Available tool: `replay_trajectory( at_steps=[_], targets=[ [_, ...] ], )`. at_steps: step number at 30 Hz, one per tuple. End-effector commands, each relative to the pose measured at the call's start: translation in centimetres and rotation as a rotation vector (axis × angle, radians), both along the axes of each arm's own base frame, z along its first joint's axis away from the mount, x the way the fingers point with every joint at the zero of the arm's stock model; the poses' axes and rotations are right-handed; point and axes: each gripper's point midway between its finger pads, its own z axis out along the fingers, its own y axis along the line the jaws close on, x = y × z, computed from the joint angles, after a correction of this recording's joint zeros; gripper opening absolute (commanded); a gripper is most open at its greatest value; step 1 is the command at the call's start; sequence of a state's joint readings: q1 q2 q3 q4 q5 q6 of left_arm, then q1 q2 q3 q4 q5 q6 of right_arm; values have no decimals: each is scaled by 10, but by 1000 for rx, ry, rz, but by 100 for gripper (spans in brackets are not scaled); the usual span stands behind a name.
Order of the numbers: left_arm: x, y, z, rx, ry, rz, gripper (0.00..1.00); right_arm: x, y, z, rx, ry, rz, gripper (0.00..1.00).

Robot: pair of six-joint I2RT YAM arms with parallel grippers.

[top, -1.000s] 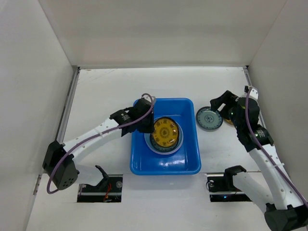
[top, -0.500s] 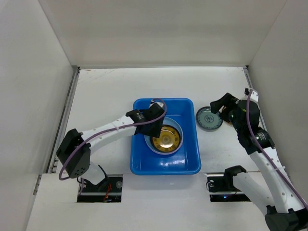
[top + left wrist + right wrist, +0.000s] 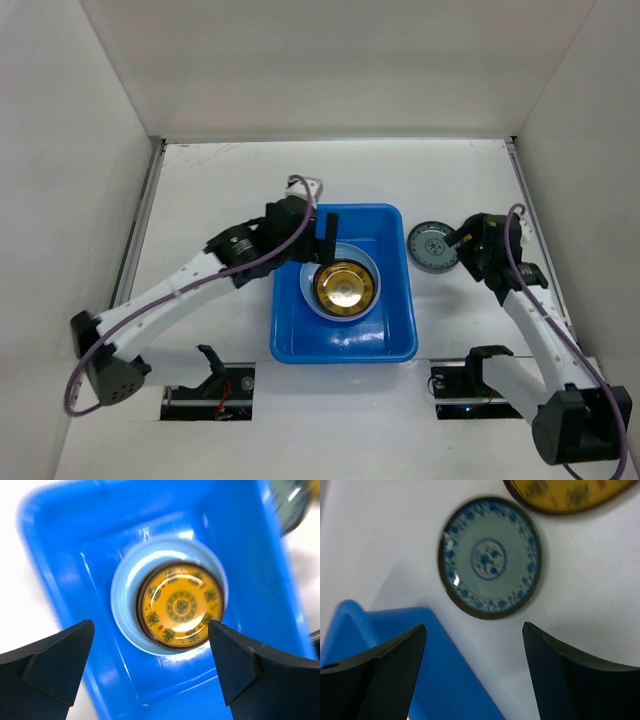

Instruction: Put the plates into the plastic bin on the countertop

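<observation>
Nearest the arm bases, inside the bright blue rectangular plastic bin [image 3: 343, 345], a yellow-gold patterned round plate [image 3: 345, 287] lies flat on a light blue round plate [image 3: 120, 605]. I judge the step in hand to be fetching the grey-teal patterned round plate [image 3: 489, 557], which lies on the flat white table [image 3: 220, 190] just right of the bin's far half. The right hand [image 3: 473, 626] hovers by that plate with its fingers wide apart and empty. To do the step well, it should come down so that one finger runs low along the table at the rim and the other closes over the top, pinching the lip, not the flat middle; a shallow plate offers little else to hold. It should keep off the bin wall close on the left and off the second yellow-gold patterned plate [image 3: 565, 495] on the right, which lies so close to the grey-teal one that I cannot tell whether they touch. The left hand [image 3: 151, 626], fingers fully apart and holding nothing, hangs over the stack and would best lift clear of the bin. The left arm [image 3: 190, 285] reaches diagonally from near left to the bin's far left rim, wrist tipped down. The right arm [image 3: 535, 330] runs up the right side, its wrist turned left toward the plate.
</observation>
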State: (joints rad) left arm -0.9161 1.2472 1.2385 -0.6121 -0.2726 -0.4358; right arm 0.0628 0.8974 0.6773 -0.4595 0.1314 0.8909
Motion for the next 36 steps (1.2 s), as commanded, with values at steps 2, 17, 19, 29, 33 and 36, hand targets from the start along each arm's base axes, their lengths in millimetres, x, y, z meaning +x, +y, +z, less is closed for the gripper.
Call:
replay_trajectory(
  at_steps=[2,17,19,29,33,36],
  targets=[
    [2,46,64,-187,-165,135,100,-5,17,-46,197,107,-65,82],
    [-7,119,50,-266,-161,296,100,-3,15,-94,377,171,-213,73],
    [-7,120,49,-267,-159,294,100,3,13,-96,387,147,-225,72],
    [-10,132,48,-256,-144,329,100,22,7,-107,431,135,-269,58],
    [-12,136,47,-255,-141,340,100,29,8,-112,454,145,-276,41],
    [-13,138,44,-250,-131,348,100,35,10,-115,466,145,-272,18]
  ],
)
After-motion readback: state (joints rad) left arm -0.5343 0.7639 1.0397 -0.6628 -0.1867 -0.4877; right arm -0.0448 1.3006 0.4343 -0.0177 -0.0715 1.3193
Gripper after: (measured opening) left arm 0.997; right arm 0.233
